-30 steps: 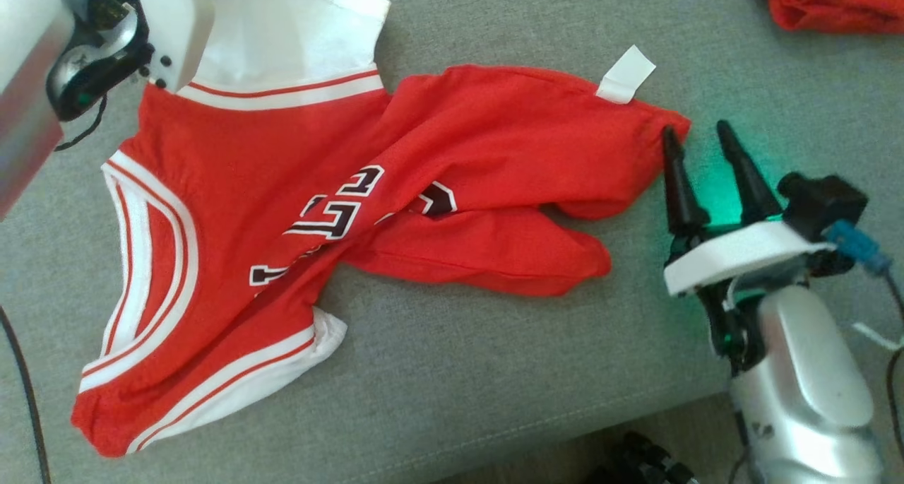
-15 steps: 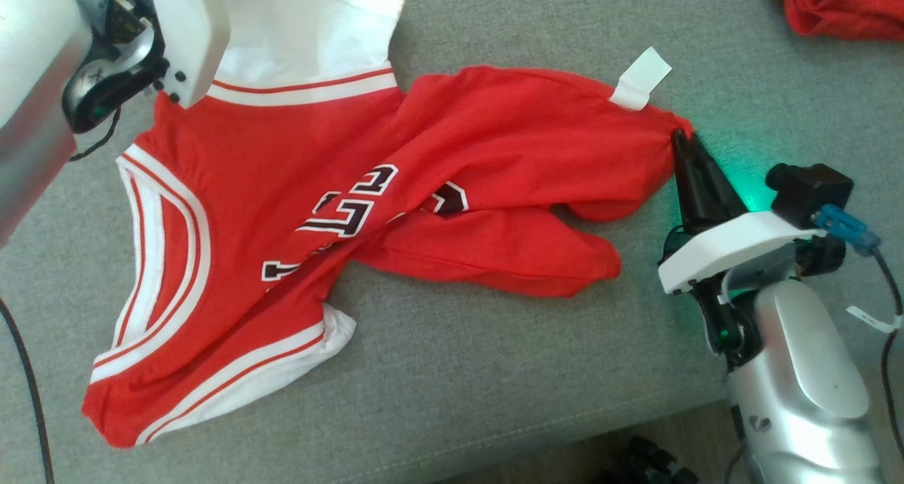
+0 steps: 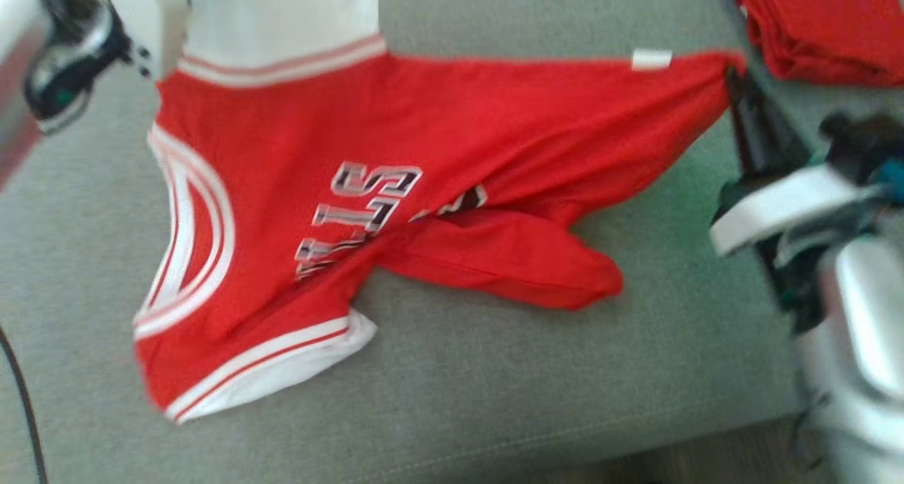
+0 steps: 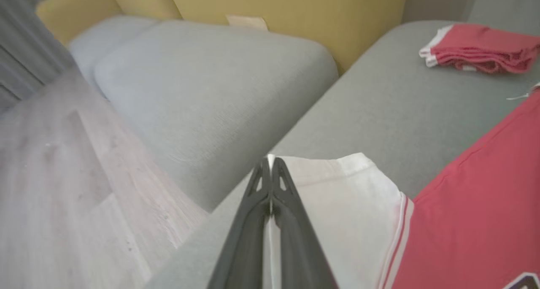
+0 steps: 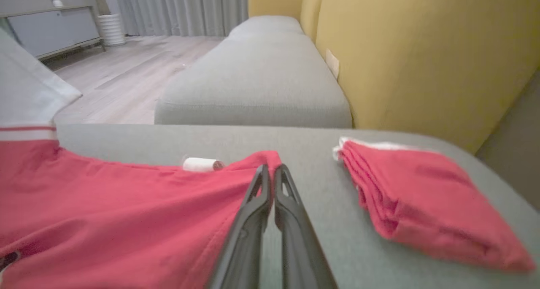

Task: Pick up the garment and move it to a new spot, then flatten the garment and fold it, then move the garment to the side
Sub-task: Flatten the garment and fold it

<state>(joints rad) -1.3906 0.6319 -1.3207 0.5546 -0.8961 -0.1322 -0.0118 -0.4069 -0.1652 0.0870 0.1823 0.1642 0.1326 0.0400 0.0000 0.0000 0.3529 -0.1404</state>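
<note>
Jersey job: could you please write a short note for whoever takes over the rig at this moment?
Grippers: the left gripper is shut on the white corner of the jersey; the right gripper is shut on its red hem corner.
Things: the jersey lies on the grey cushion, with one edge stretched straight between the grippers. A folded red stack sits beyond the right gripper.
Done: both corners gripped, edge taut.
Left: the near side is bunched over itself. Flatten, fold, then move it aside.

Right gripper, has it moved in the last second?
Yes. The right gripper, now shut on a corner of the jersey, has moved up the head view toward the folded red stack, pulling the jersey's top edge taut. The camera shifted too.
</note>
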